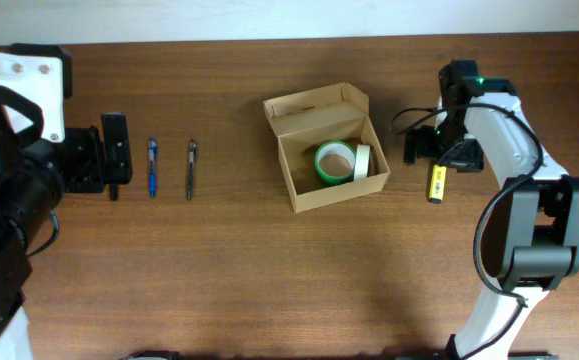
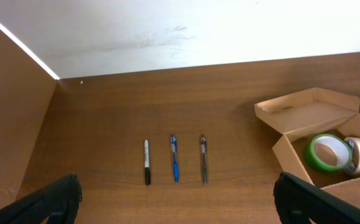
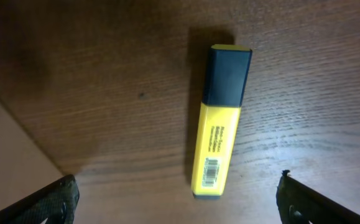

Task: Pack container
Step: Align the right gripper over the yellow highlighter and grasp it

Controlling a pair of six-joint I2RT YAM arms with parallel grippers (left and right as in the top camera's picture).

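The box (image 1: pixel 314 105) was set open near the middle of the table (image 1: pixel 269 280). A green roll (image 1: pixel 334 162) and a white roll (image 1: pixel 362 162) were already packed in it. The highlighter (image 1: pixel 436 183) on its right and the pens on its far left were not yet packed.

The right gripper (image 3: pixel 176 186), over the highlighter, and the left gripper (image 2: pixel 176 183), by the pens, were held wide open and empty.

A blue pen (image 1: pixel 153 167) and a dark pen (image 1: pixel 191 168) were seen from above. A third pen (image 2: pixel 147 162) was shown whole only by the left wrist view.

Dark brown wood-grain table (image 1: pixel 219 270) against a plain white wall (image 2: pixel 198 31).
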